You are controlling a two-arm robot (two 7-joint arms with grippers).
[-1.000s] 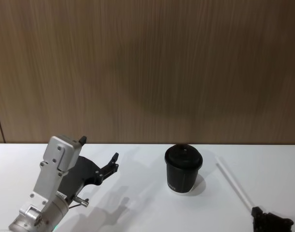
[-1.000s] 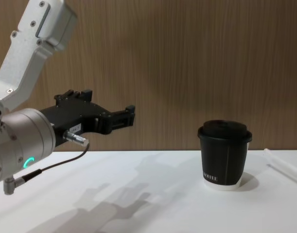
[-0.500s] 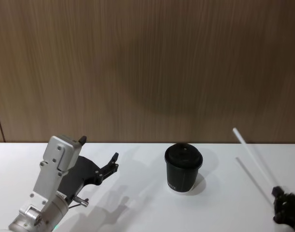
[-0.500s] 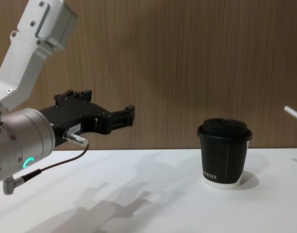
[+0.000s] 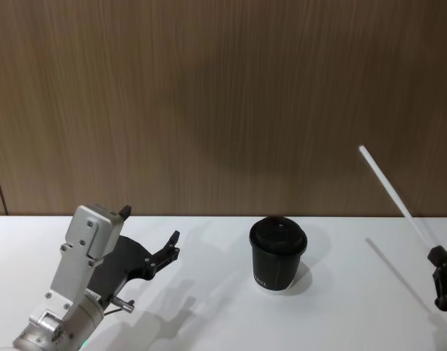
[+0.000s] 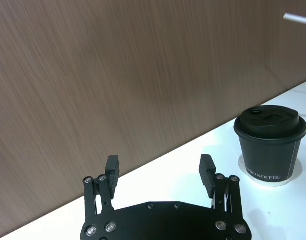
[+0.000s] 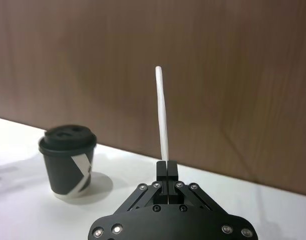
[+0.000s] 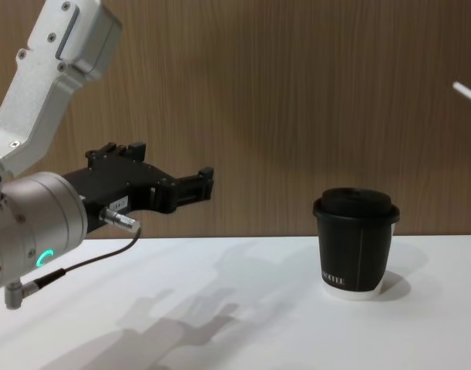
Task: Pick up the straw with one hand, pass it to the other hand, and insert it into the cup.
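White straw [image 5: 396, 197] tight between right jaws

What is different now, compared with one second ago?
The right pincer, shut on the straw, has lifted it off the table; the straw now slants up in the air, right of the cup. The left pincer, open, and the cup stayed where they were.

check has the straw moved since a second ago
Yes, the straw rose off the table; the right pincer now holds it slanting up, right of the cup.
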